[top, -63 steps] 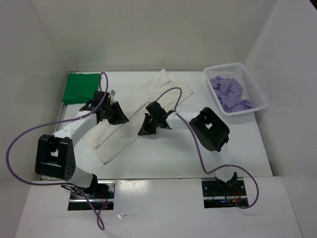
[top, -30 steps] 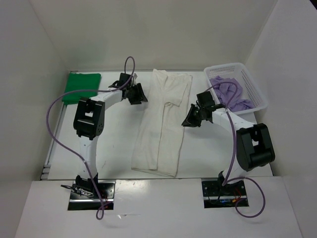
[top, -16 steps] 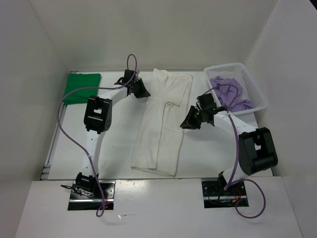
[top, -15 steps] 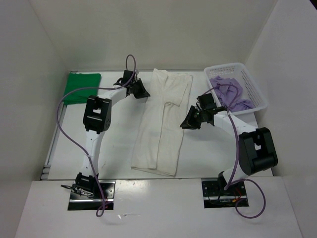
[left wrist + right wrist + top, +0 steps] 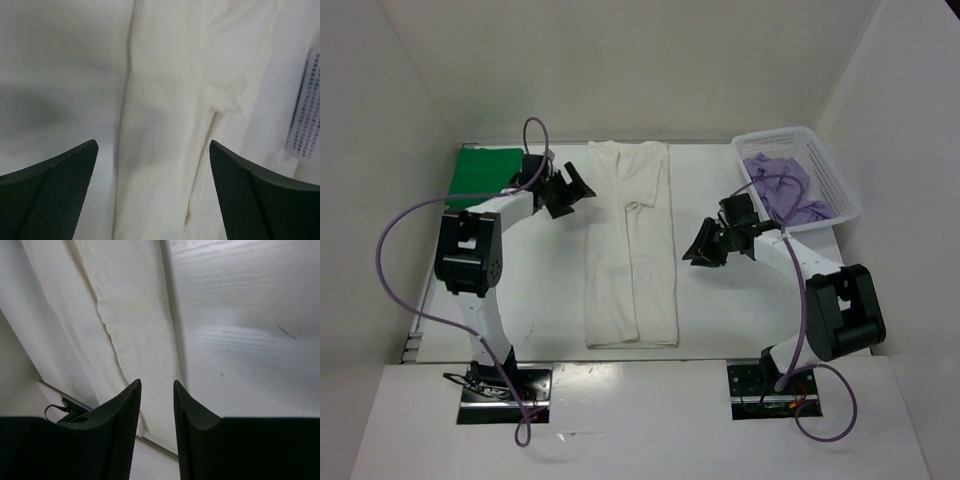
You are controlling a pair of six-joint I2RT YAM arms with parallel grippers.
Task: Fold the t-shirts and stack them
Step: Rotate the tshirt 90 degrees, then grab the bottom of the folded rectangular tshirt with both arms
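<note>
The white t-shirt (image 5: 630, 250) lies as a long narrow folded strip down the middle of the table, collar end at the back. My left gripper (image 5: 578, 190) hovers open just left of its upper part. In the left wrist view the left gripper (image 5: 153, 145) is spread wide above the white t-shirt (image 5: 165, 100), holding nothing. My right gripper (image 5: 692, 255) stands to the right of the strip. In its own view the right gripper (image 5: 156, 384) is open with a narrow empty gap, and the white t-shirt (image 5: 135, 315) lies beyond it. The green t-shirt (image 5: 482, 175) lies folded at the back left. The lavender t-shirt (image 5: 782, 190) is crumpled in the basket.
A white mesh basket (image 5: 772, 134) stands at the back right, and its corner (image 5: 307, 115) shows in the left wrist view. White walls enclose the table (image 5: 540, 290) on three sides. Purple cables loop over both arms.
The white t-shirt has slid left and now lies straight. My left gripper let go of its upper edge, opened wide and moved left. My right gripper opened a little, staying roughly in place.
</note>
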